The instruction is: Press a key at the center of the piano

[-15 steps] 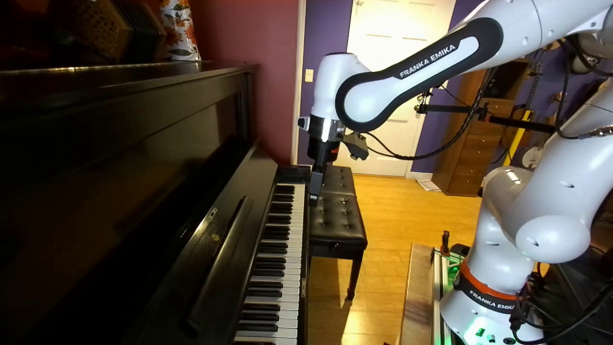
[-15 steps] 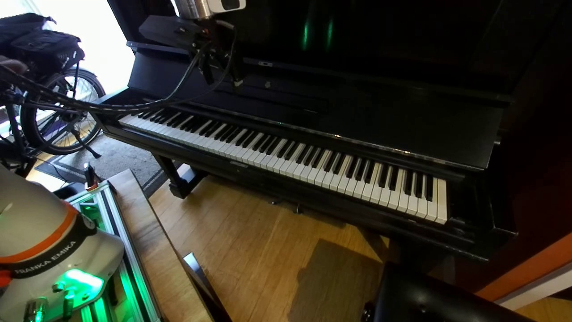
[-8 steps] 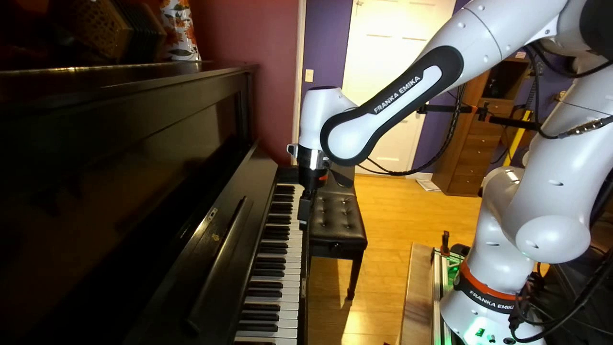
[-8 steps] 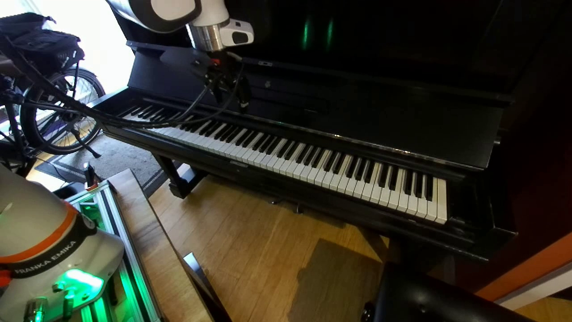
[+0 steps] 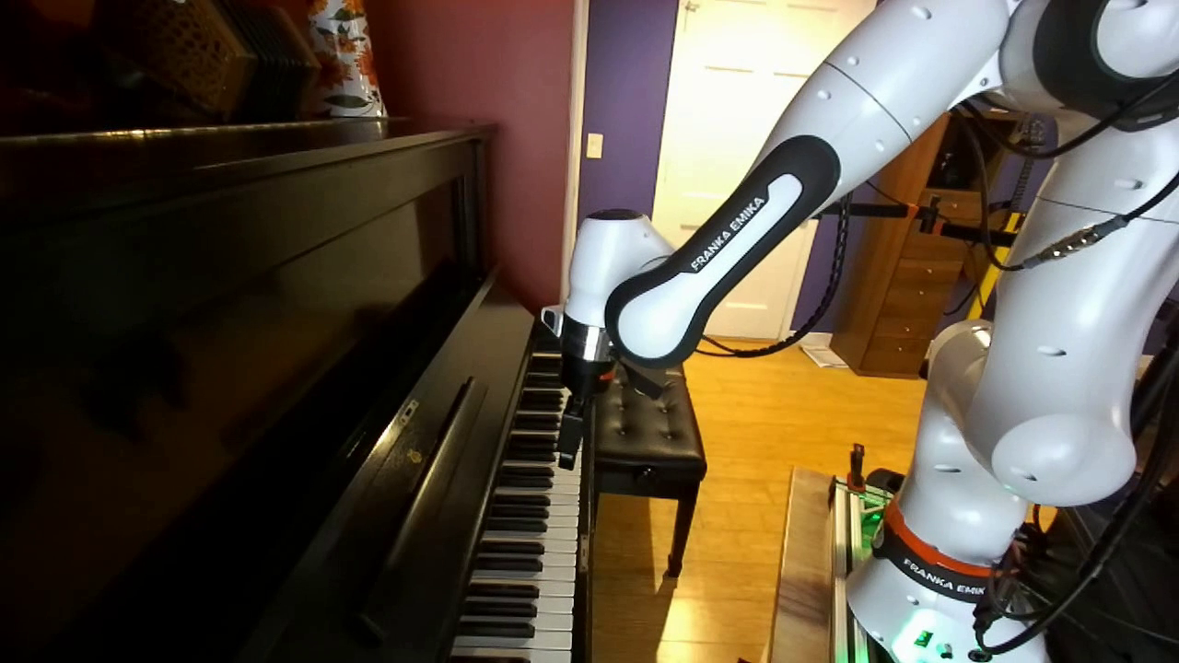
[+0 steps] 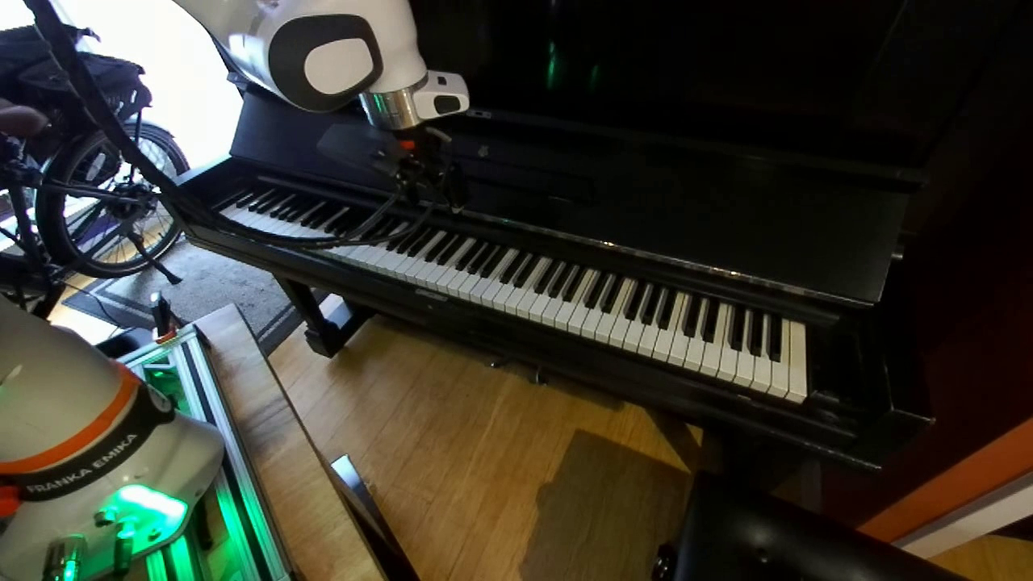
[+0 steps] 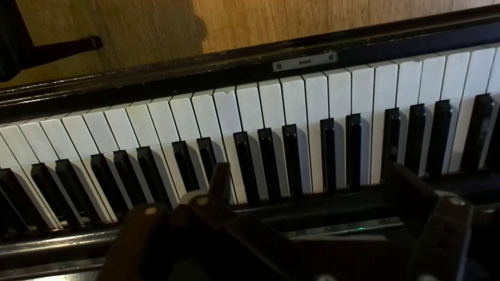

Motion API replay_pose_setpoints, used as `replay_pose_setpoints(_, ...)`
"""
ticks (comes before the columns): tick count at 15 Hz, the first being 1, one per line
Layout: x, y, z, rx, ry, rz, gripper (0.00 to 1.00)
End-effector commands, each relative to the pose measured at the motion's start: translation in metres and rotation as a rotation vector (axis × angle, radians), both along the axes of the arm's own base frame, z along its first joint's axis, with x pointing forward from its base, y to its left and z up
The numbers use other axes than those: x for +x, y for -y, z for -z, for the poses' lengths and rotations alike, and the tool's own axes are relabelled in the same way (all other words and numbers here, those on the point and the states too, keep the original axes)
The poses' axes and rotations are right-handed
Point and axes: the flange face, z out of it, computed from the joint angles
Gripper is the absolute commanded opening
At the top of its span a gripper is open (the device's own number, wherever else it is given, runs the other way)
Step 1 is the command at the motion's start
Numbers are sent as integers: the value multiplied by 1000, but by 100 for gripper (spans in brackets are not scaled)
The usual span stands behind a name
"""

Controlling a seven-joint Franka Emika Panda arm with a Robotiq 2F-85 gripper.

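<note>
The piano is a large glossy dark upright, seen in both exterior views (image 5: 368, 239) (image 6: 726, 214). Its long row of white and black keys (image 6: 516, 286) runs across that view and fills the middle of the wrist view (image 7: 250, 105). My gripper is over the keyboard, pointing down, in both exterior views (image 5: 569, 451) (image 6: 436, 200). In the wrist view the gripper (image 7: 310, 168) is open, its fingers wide apart with nothing between them. The fingertips appear over the rear part of the keys, apparently above them; the exact gap cannot be told.
A black tufted bench (image 5: 649, 428) stands beside the piano's far end. The piano's fallboard (image 6: 646, 210) rises behind the keys. A bicycle (image 6: 105, 177) stands beyond the piano's other end. A floral vase (image 5: 345, 60) stands on the piano top. A cable (image 6: 315, 240) hangs from the arm.
My arm has come down toward the keyboard and moved slightly in toward the piano. The gripper has gone from above the keyboard's edge to over the keys. The piano is unchanged.
</note>
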Motion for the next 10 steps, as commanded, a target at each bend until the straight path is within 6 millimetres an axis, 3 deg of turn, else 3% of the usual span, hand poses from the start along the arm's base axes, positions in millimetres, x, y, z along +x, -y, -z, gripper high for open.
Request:
replay_pose_setpoints(1, 1, 0, -1, 0, 1, 0, 75)
replay_pose_setpoints(3, 9, 1, 4, -21, 19, 29, 68)
replay_pose_setpoints(10, 29, -3, 57, -9, 9, 76, 13)
